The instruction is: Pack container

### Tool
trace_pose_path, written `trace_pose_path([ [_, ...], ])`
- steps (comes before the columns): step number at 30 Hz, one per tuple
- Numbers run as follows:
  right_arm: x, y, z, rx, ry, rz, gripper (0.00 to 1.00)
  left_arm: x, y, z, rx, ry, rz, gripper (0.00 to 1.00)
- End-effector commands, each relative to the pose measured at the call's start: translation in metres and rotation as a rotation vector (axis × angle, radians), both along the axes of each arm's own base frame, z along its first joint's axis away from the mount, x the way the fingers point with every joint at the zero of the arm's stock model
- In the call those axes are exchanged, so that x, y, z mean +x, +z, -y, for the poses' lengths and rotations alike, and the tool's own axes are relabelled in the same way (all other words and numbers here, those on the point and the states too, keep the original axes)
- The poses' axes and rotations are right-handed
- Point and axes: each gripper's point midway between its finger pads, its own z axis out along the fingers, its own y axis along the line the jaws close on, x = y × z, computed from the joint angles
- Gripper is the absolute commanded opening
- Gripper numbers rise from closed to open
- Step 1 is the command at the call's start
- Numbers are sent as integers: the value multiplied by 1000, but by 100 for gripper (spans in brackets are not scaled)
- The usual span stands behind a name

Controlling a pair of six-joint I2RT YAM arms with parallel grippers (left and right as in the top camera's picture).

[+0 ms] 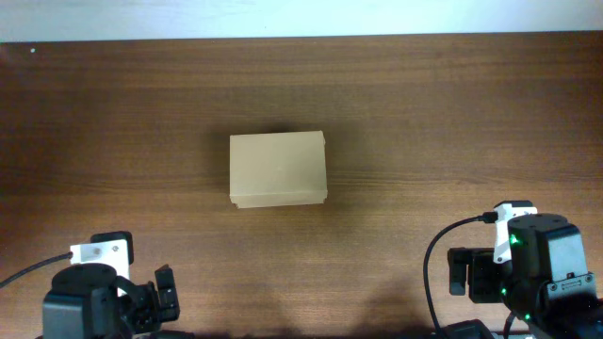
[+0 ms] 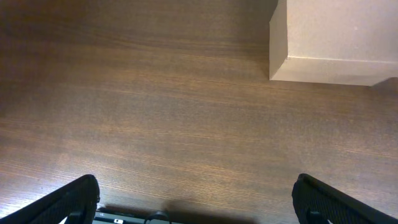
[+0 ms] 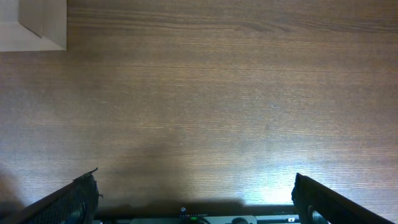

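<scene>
The container [image 1: 278, 169] is a plain tan cardboard box with its flap lid shut, standing in the middle of the wooden table. Its corner shows at the top right of the left wrist view [image 2: 336, 40] and at the top left of the right wrist view [image 3: 34, 25]. My left gripper [image 2: 196, 202] is open and empty near the front left edge, well short of the box. My right gripper [image 3: 196, 202] is open and empty near the front right edge. No pens are in view.
The brown wooden table [image 1: 452, 122] runs to a pale wall strip at the back. My left arm base [image 1: 104, 301] and right arm base [image 1: 523, 273] sit at the front corners.
</scene>
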Motion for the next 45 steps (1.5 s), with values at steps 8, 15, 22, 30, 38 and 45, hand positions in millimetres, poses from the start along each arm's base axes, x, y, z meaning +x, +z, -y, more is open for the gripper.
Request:
trace_pose_path([
  [8, 0, 0, 0, 12, -13, 7, 99, 1, -2, -2, 9, 8, -7, 100],
  [15, 1, 0, 2, -1, -16, 12, 99, 1, -2, -2, 9, 8, -7, 100],
  [22, 38, 54, 12, 35, -103, 382, 99, 1, -2, -2, 9, 8, -7, 100],
  [30, 45, 63, 31, 66, -211, 675, 99, 1, -2, -2, 9, 8, -7, 100],
  [38, 55, 10, 35, 72, -225, 781, 99, 1, -2, -2, 9, 8, -7, 100],
  [45, 64, -36, 28, 100, -189, 786, 99, 1, -2, -2, 9, 8, -7, 100],
])
